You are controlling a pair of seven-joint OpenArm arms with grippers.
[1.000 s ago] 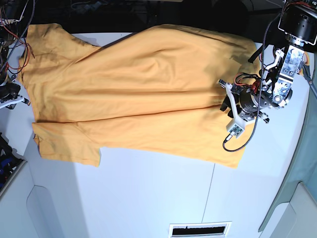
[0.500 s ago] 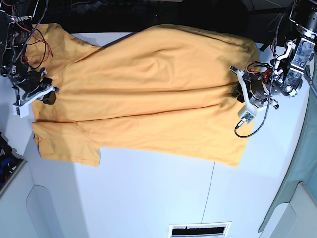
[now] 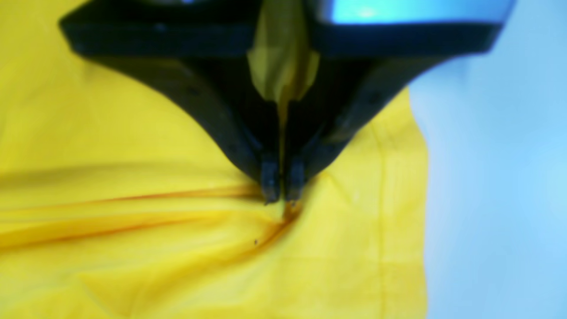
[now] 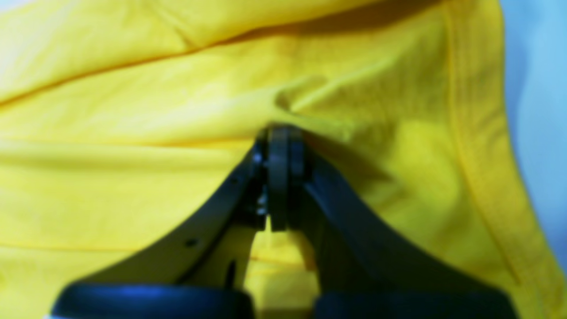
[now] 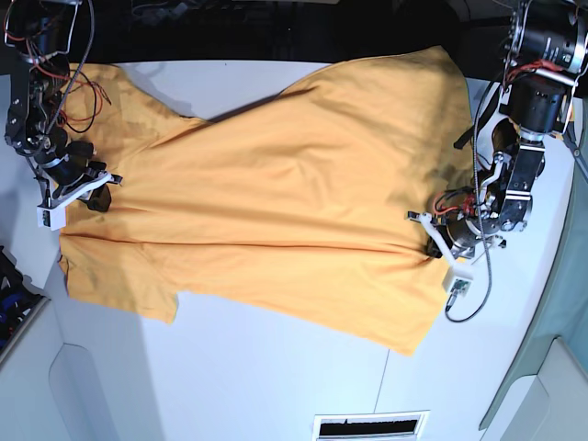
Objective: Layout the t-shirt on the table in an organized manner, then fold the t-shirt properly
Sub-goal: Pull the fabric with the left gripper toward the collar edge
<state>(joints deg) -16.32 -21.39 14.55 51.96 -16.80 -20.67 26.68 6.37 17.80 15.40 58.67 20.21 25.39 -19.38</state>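
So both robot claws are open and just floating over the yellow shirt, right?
Not quite. Both wrist views show the left gripper and the right gripper shut, each pinching a bit of the t-shirt, which lies on the table.

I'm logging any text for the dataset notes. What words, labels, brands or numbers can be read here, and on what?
None can be read.
The t-shirt shows plain fabric, with no print or tag visible in any view.
The table carries no writing.
The arms' parts are too small or blurred to show any label.
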